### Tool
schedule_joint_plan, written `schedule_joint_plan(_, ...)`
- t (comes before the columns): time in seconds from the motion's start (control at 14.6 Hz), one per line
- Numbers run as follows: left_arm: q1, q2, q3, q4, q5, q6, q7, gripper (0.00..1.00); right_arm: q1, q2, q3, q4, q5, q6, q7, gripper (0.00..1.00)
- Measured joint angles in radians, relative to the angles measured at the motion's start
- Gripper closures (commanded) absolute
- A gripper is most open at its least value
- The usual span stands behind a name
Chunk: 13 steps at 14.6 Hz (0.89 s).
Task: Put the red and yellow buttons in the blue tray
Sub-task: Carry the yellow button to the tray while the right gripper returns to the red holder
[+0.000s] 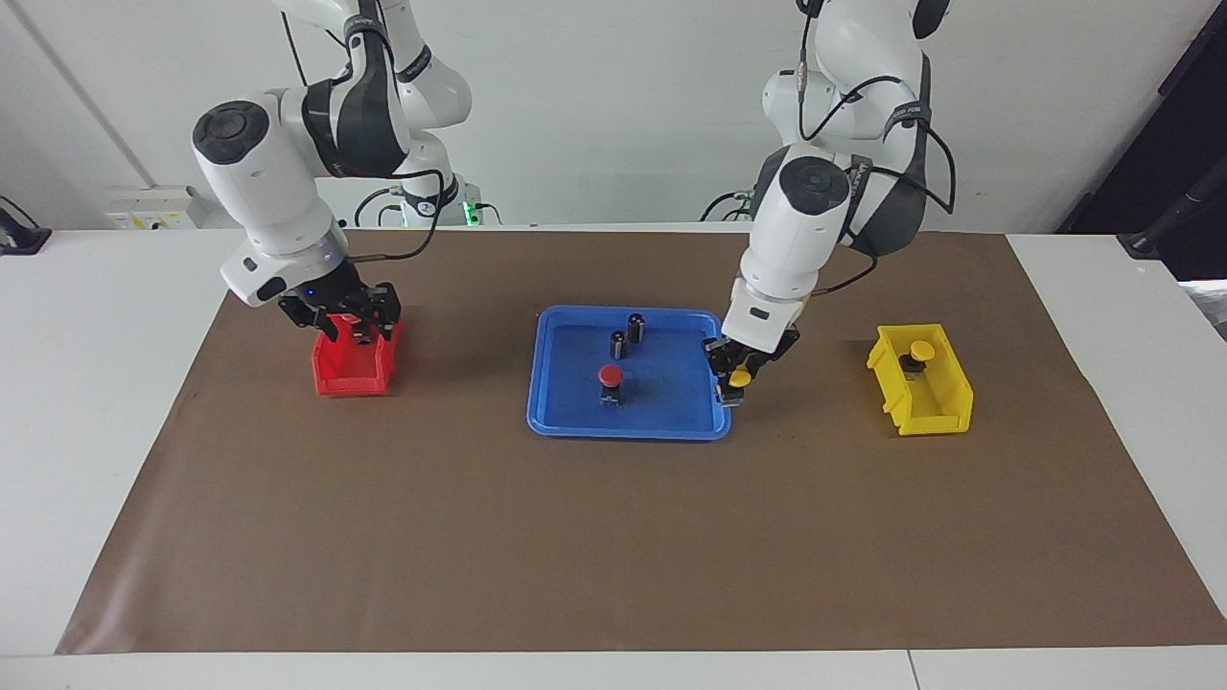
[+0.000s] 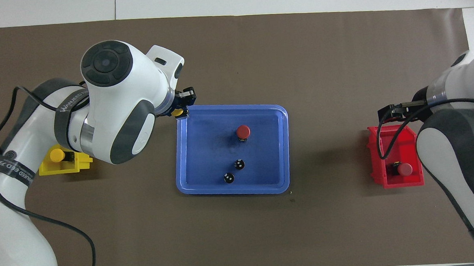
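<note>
Facing view shows two white robot arms at a table covered by a brown mat (image 1: 613,537), with a blue tray (image 1: 566,422) in the middle. The left gripper (image 1: 736,381) hangs well above the tray's rim at the left arm's end, its fingers clamped on a yellow button (image 1: 739,379) whose cap shows between them. Just inside the tray from those fingers stands a red button (image 1: 610,376), and past it, nearer the robots, two capless dark cylinders (image 1: 627,335). Out from the left fingers, toward the left arm's end of the table, a yellow bin (image 1: 944,402) holds the second yellow button (image 1: 920,351). The right gripper (image 1: 353,321) sits over a red bin (image 1: 335,383) at the right arm's end; its fingers look spread, with nothing between them. The overhead view shows the second red button (image 2: 405,168) lying in that bin, below and to one side of those fingers. One button of four is in the tray, so the task seems early. The main risk is release too soon: the held button sits over the rim, not the floor, so it could catch the edge, tip, and roll onto the mat. Carried inward carelessly, it might also knock over the red button.
</note>
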Motion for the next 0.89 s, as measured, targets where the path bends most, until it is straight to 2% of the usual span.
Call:
schedule_joint_plan(0.14,-0.041,0.020,0.000,-0.001,-0.001,0.021,-0.018,0.99,-0.037,-0.072,0.001,-0.143,0.000,0.054,-0.048,0.22)
schedule_joint_plan(0.27,-0.081,0.042,0.000,-0.001,-0.001,0.029,-0.036,0.99,-0.073,-0.113,0.001,-0.232,0.000,0.086,-0.097,0.22)
schedule_joint_plan(0.76,-0.139,0.101,0.002,-0.005,-0.001,0.038,-0.061,0.98,-0.120,-0.135,0.001,-0.363,0.000,0.186,-0.185,0.22)
schedule_joint_plan(0.89,-0.139,0.101,0.002,-0.016,-0.001,0.038,-0.061,0.86,-0.125,-0.135,0.001,-0.386,0.000,0.213,-0.210,0.22)
